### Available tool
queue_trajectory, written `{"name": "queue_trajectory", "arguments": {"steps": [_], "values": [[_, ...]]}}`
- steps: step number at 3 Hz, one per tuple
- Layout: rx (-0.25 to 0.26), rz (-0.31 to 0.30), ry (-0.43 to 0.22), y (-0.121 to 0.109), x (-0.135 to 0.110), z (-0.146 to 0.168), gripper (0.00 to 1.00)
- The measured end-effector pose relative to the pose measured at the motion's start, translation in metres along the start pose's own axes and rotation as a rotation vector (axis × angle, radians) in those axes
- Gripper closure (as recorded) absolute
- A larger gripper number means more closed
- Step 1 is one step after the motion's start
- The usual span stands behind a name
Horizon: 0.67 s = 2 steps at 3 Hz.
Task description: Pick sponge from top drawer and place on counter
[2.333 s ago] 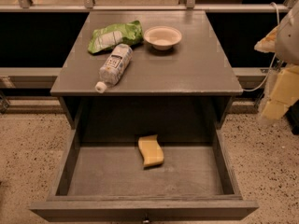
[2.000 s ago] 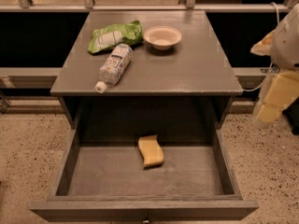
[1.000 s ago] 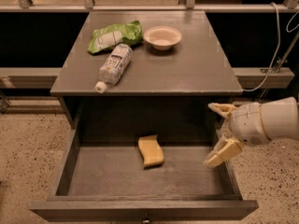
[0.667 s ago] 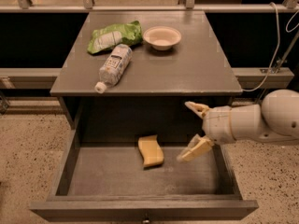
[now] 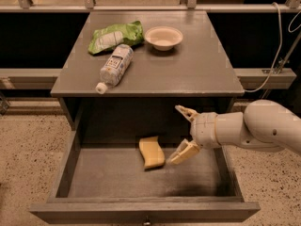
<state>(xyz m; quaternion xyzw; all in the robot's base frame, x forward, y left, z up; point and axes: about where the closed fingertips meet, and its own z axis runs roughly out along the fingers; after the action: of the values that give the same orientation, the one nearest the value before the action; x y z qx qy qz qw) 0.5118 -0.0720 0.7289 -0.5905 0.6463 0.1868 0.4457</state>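
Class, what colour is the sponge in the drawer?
The sponge is yellow, camera view; the open gripper hovers beside it.

gripper (image 5: 175,134) in top drawer (image 5: 108,173), right | sponge (image 5: 152,152) just beside (by lower finger) | drawer floor bare leftward

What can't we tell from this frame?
- Camera view: whether the open gripper, right of the sponge, touches it; there is one angle only.
- Back of the top drawer: shadowed under the counter.
- The drawer knob: cut off by the bottom edge.
- Label on the bottle: too small.
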Motion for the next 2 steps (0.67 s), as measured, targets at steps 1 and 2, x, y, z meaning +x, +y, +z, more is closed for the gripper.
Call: {"name": "queue_trajectory", "arguments": {"steps": [1, 2], "values": [[-0.052, 0.033, -0.048, 0.011, 0.01, 0.021, 0.0], [-0.11, 0.04, -0.035, 0.035, 0.031, 0.067, 0.0]]}}
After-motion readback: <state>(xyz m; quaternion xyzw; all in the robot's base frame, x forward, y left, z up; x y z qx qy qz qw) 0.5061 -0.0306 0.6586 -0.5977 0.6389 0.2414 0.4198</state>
